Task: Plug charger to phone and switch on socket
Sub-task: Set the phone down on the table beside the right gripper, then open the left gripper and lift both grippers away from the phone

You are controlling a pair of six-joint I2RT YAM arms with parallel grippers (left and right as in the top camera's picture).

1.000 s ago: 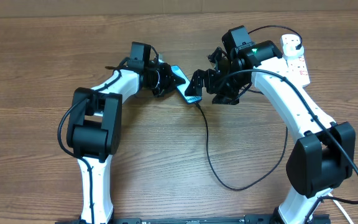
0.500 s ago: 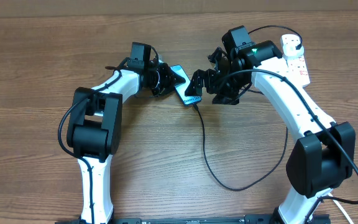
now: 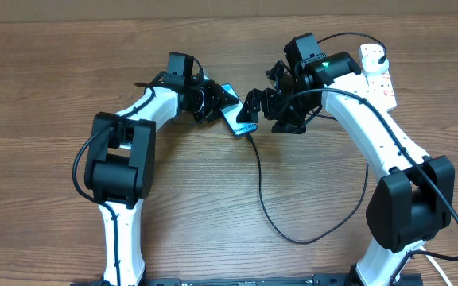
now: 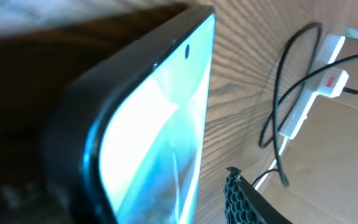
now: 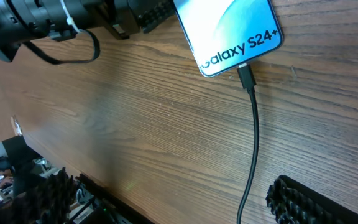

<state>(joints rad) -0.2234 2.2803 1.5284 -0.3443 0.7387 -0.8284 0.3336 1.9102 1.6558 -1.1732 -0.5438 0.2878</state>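
So, desk (image 3: 54,79): brown wood, under all the things.
Phone (image 3: 237,117): near the middle of the desk, a bit toward the back, between the two tools; screen up, light blue, with "Galaxy S24+" in small words at its low end; looks flat on the desk.
Charger (image 3: 262,187): thin black cable, with its small tip (image 5: 246,76) pushed into the low end of the phone; goes down the desk in a long bend, then curls back up toward the right arm; far end hidden by that arm, so cannot tell where it stops.
Socket (image 3: 378,75): long and white with red marks, at the back right of the desk, well apart from the phone, partly behind the right arm.
Left tool (image 3: 211,99): right at the top end of the phone, very close to it; jaws partly apart, with one black finger (image 4: 241,199) in view just off the screen edge; cannot tell if it pinches the phone or only sits around it.
Right tool (image 3: 265,111): jaws spread wide, nothing held; hangs just beside the low end of the phone, over the cable, with the cable between its two black fingers (image 5: 297,199).
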